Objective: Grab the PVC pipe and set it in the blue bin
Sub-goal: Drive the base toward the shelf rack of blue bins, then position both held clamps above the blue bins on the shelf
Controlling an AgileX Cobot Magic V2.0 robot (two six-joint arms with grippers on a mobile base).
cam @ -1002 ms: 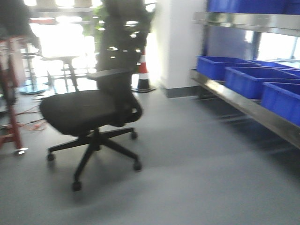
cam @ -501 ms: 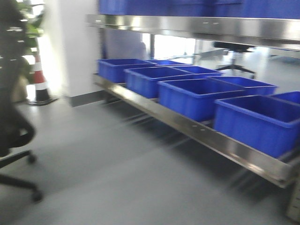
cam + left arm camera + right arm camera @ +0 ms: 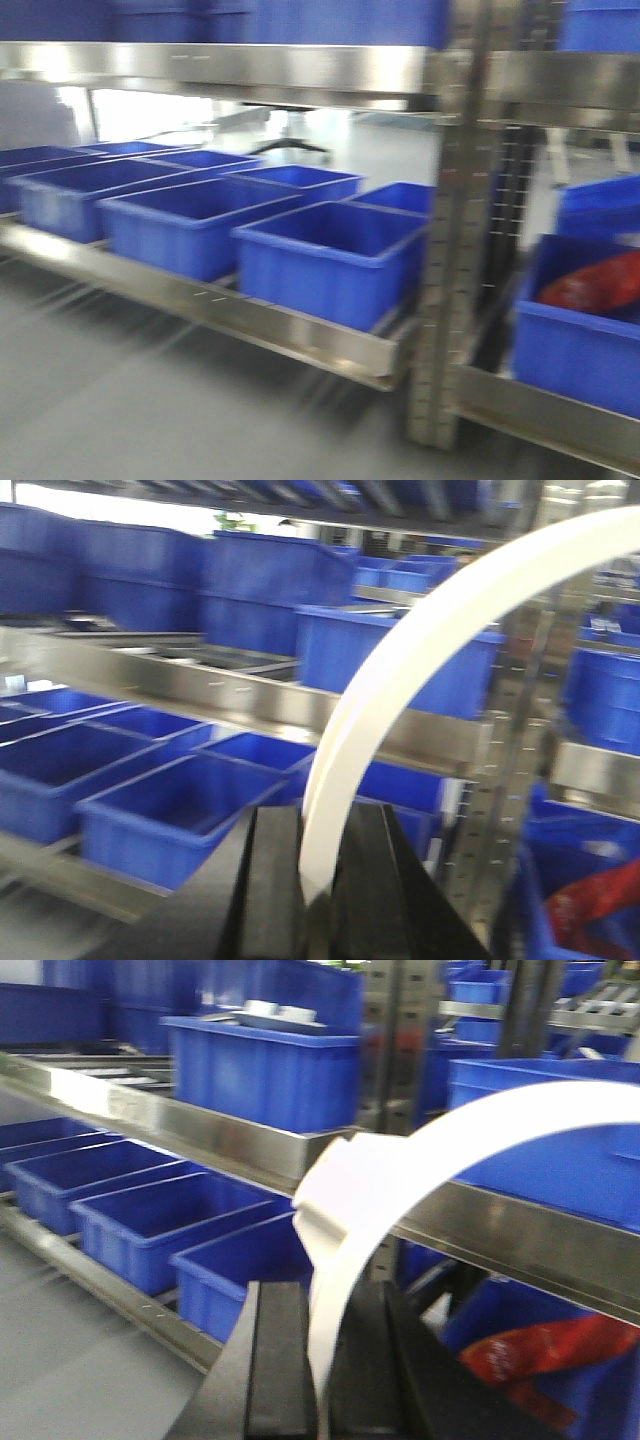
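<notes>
PVC pipe (image 3: 385, 670) brought to the rack (image 3: 300, 340): the front view has been swung round onto a row of bins (image 3: 330, 255).
Transport is judged nearly done, and only the placing is left. A white curved length is clamped in the closed left gripper (image 3: 318, 820) and arcs up and right from it. The right gripper (image 3: 322, 1295) is likewise closed on pipe (image 3: 400, 1180). Whether it is one piece cannot be told.
</notes>
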